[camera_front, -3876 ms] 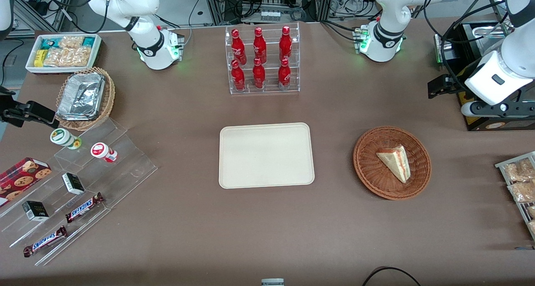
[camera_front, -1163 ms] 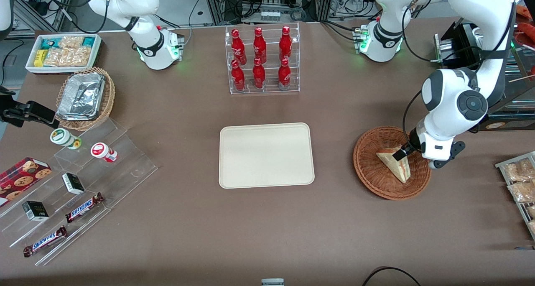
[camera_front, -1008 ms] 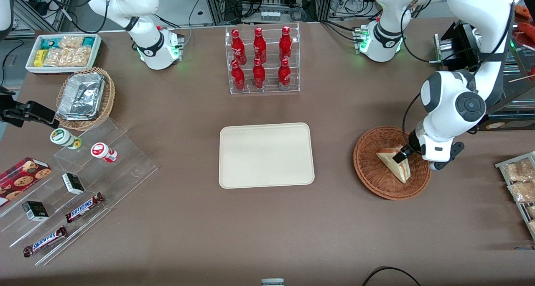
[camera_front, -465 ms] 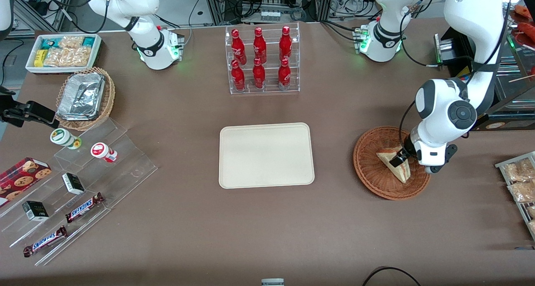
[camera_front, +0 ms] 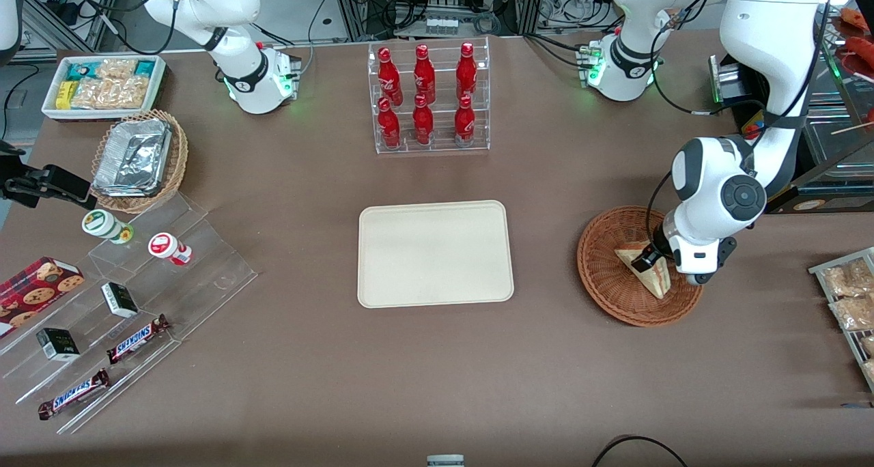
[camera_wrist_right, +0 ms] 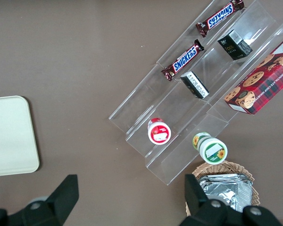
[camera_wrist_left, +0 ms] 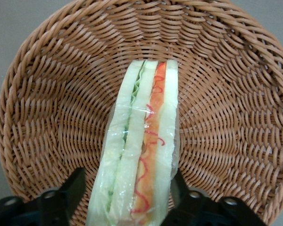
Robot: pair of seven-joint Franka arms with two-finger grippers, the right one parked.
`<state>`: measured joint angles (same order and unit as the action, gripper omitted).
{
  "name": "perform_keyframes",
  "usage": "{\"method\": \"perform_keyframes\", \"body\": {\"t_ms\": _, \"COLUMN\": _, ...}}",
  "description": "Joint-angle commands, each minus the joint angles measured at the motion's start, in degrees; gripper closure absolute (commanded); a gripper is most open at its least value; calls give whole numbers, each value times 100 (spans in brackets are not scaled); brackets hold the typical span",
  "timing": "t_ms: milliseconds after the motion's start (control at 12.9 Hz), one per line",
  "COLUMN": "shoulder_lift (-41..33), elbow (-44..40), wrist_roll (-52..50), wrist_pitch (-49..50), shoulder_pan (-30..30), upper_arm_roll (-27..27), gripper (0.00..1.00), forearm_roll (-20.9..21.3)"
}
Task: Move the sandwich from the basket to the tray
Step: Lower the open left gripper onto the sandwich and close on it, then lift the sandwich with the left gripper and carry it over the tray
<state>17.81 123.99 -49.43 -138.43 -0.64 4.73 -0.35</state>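
The left arm's gripper [camera_front: 647, 261] is lowered into the reddish-brown wicker basket [camera_front: 608, 276], its two black fingers [camera_wrist_left: 74, 189] spread apart and set one on each side of the sandwich [camera_front: 649, 270]; the fingers lie close against the bread faces, but whether they press on it cannot be told. In the left wrist view the sandwich [camera_wrist_left: 141, 146] stands on edge between the fingers, wrapped in clear film, its cut edge showing white bread, green lettuce and an orange-red layer, and it rests on the woven floor of the basket [camera_wrist_left: 47, 117]. The basket sits on the brown worktop [camera_front: 437, 371] toward the working arm's end. The cream-beige tray [camera_front: 435, 253] lies flat near the middle of the worktop, well apart from the basket. Farther from the front camera than the tray stands a clear acrylic rack of six red bottles [camera_front: 427, 98]. Toward the parked arm's end are a tan wicker basket of foil containers [camera_front: 138, 158], a white bin of snack packets [camera_front: 104, 86], and a clear stepped display [camera_front: 130, 317] carrying Snickers bars [camera_front: 136, 338] and small cups.
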Motion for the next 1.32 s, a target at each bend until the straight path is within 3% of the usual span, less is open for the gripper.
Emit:
{"method": "perform_keyframes", "body": {"t_ms": 0, "shoulder_lift": -67, "elbow": -41, "wrist_roll": -32, "wrist_pitch": 35, "shoulder_pan": -24, "upper_arm_roll": 10, "gripper": 100, "forearm_roll": -27}}
{"method": "perform_keyframes", "body": {"t_ms": 388, "shoulder_lift": -120, "elbow": -989, "wrist_roll": 275, "wrist_pitch": 1324, "shoulder_pan": -111, "upper_arm_roll": 72, "gripper": 100, "forearm_roll": 140}}
{"method": "perform_keyframes", "body": {"t_ms": 698, "shoulder_lift": 12, "elbow": -1517, "wrist_roll": 969, "wrist_pitch": 1662, "shoulder_pan": -523, "upper_arm_roll": 80, "gripper": 100, "forearm_roll": 123}}
{"method": "perform_keyframes", "body": {"t_ms": 1240, "shoulder_lift": 828, "elbow": -2571, "wrist_roll": 874, "wrist_pitch": 1950, "shoulder_pan": -1824, "upper_arm_roll": 80, "gripper": 100, "forearm_roll": 88}}
